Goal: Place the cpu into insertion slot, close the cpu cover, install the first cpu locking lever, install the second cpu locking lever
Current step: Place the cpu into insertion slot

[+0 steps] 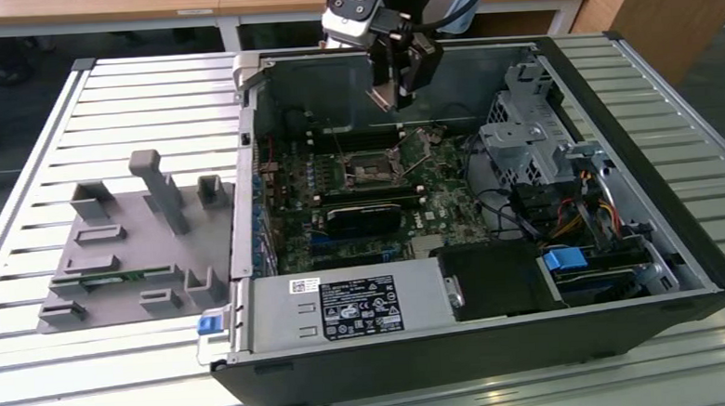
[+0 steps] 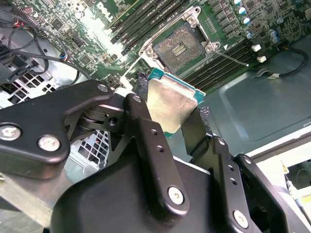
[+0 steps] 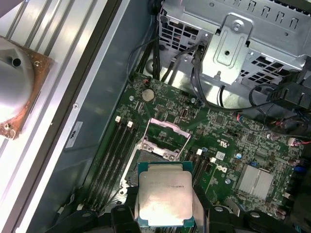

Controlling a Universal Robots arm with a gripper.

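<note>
Hanging inside the open computer case, the cpu is being pinched by the gripper along 2 opposite edges. The 2 black fingers are being pressed against the chip's sides, and its silver-grey top is being shown bare to both wrist views.

In the second wrist view the chip is being held clear of the green motherboard and apart from the insertion slot. The slot's dark centre is being shown uncovered inside its metal rim. A thin locking lever is being seen swung out from 1 corner of the socket, across the memory slots that are flanking it.

In the first wrist view the cpu cover is being seen raised on its hinge at the slot edge away from the chip, with board being seen through its square window. Part of the slot is being hidden behind the chip.

In the exterior view the gripper is being held well above the board, near the case's back wall, with open room below it down to the socket. A long black card is being seen just beside the socket, and the metal drive cage is being seen well apart, toward the exterior view's right. A grey fixture is being carried by the slatted table at the exterior view's left.
</note>
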